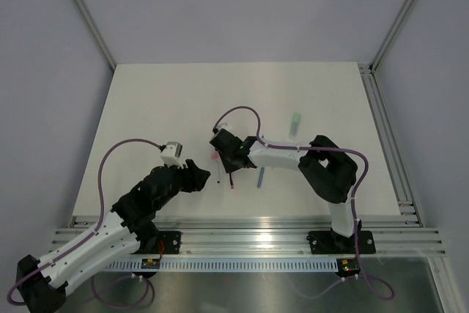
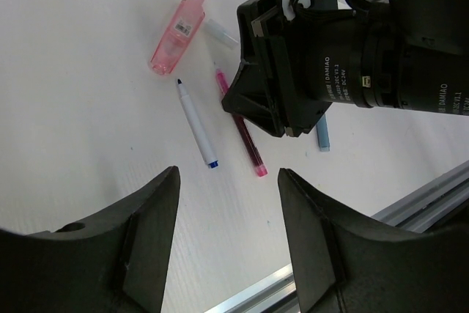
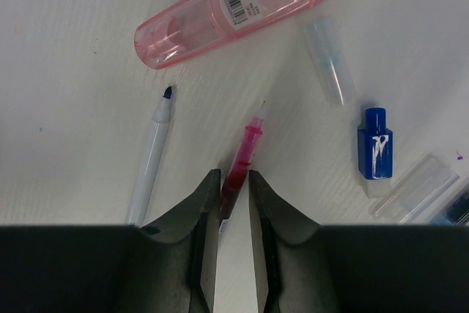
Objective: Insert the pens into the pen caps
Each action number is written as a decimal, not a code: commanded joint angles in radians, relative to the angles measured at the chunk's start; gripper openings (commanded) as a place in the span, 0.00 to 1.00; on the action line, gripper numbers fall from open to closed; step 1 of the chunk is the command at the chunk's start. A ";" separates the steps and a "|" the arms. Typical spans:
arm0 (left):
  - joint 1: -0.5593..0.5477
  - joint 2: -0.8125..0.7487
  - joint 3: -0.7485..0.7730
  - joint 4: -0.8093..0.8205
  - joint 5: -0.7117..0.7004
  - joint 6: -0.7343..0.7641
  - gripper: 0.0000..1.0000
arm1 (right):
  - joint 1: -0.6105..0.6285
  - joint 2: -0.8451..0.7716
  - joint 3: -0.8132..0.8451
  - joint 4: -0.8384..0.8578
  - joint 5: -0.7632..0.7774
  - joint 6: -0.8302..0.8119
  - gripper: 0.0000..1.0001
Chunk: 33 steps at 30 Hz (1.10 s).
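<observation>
The red pen (image 3: 245,153) lies on the table (image 1: 146,108) near its middle. The narrow jaws of the right gripper (image 3: 233,181) are closing around it. Just left of it lies a white pen (image 3: 150,159), and the pink bottle (image 3: 234,9) lies just beyond both. The mint object (image 1: 295,122) rests farther off to the right. The left gripper (image 2: 229,181) hovers nearer, partly open and holding nothing.
</observation>
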 commanded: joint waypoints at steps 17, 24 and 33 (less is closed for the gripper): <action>-0.004 0.003 0.068 0.152 0.278 -0.047 0.57 | 0.014 -0.357 -0.226 0.168 0.097 0.179 0.00; -0.005 0.112 0.030 0.398 0.498 -0.140 0.53 | 0.014 -0.642 -0.494 0.538 0.030 0.315 0.00; -0.015 0.246 0.019 0.616 0.572 -0.189 0.54 | 0.014 -0.788 -0.631 0.690 0.044 0.400 0.00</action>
